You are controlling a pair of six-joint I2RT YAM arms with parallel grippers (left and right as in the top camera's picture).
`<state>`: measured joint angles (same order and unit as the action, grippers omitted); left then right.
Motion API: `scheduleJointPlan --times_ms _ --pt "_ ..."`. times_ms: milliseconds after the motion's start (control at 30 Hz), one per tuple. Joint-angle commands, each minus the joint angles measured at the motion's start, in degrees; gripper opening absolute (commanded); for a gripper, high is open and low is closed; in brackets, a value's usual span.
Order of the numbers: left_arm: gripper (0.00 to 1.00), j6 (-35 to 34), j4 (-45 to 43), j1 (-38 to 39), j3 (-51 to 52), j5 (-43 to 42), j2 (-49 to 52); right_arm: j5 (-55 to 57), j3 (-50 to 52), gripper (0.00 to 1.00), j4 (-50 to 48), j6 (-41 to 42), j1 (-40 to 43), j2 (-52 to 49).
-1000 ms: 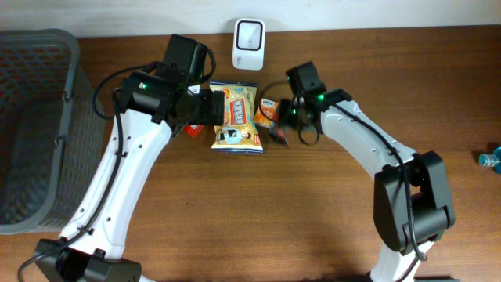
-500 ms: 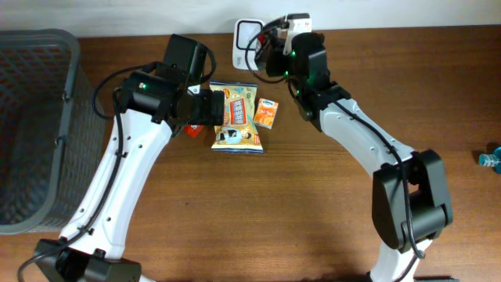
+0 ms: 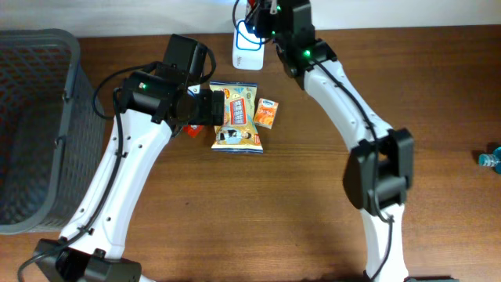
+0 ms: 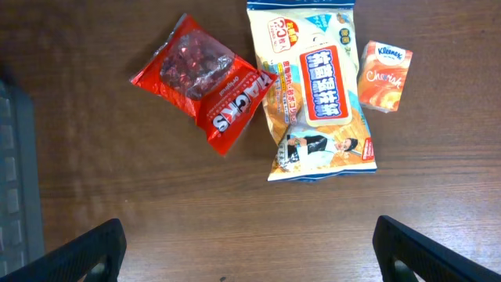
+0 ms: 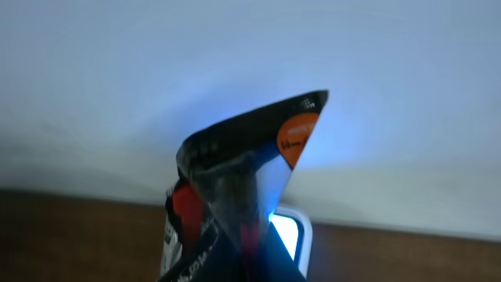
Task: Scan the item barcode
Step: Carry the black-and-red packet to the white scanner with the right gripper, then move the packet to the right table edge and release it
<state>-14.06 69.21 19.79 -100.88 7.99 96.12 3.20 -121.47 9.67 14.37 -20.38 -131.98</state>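
Item: dark packet, crumpled, with an orange patch near its top corner and a red patch lower down; it stands up close in front of my right wrist camera, off the table
Scanner: white scanner, upright at the middle of the table's far edge; its window glows blue-white behind the packet in the right wrist view
Item position: at the far edge, just in front of the scanner window; I cannot tell whether the two touch
Barcode: I cannot make one out on the face that shows
Right gripper: my right gripper is clamped on the dark packet, with the arm stretched out to the far edge; the packet hides my fingers in the wrist view
Left gripper: my left gripper has its jaws spread wide and holds nothing; it hangs above the table, left of the middle and toward the far edge
Below the left gripper: red candy bag, yellow snack bag and orange tissue pack, lying flat in a row
Contacts: the red bag's right corner meets the yellow bag's left side; the tissue pack lies just beside the yellow bag's right side
Left edge: grey mesh basket
Right edge: small blue object, cut off by the frame and too small to name
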Motion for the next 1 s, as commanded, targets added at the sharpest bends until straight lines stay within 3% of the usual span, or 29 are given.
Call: scheduleJointPlan --times_ms 0,600,833,967 --pt "0.99 0.9 -0.1 -0.1 -0.4 0.4 0.3 0.5 -5.5 0.04 2.2 -0.4 0.1 -6.2" --pt "0.99 0.9 -0.1 -0.1 -0.4 0.4 0.3 1.5 -5.6 0.04 5.0 -0.4 0.4 -7.9" --pt "0.99 0.9 -0.1 -0.1 -0.4 0.4 0.3 5.0 -10.4 0.04 17.9 8.5 7.0 -4.0" --pt "0.99 0.9 -0.1 -0.1 -0.4 0.4 0.3 5.1 -13.0 0.04 28.4 8.7 14.8 -0.3"
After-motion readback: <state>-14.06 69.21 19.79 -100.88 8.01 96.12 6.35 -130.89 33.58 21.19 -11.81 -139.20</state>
